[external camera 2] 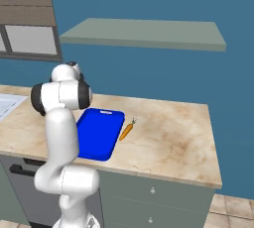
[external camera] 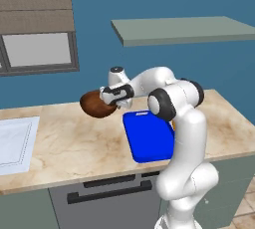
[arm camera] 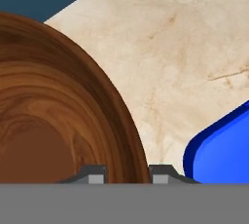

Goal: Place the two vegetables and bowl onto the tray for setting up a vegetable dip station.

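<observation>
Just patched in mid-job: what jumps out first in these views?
The hand is shut on the rim of the brown bowl, holding it tilted above the counter just left of the blue tray. The tray lies at the counter's front edge with nothing visible on it, and the carrot lies on the counter close beside the tray's right side.

Glossy white rounded arm [external camera: 187, 138] segments joined by dark, near-black joint bands.

One bowl [external camera: 95, 103], one blue tray [external camera: 148, 136], one carrot [external camera 2: 127, 130], one pale sheet [external camera: 15, 143].
</observation>
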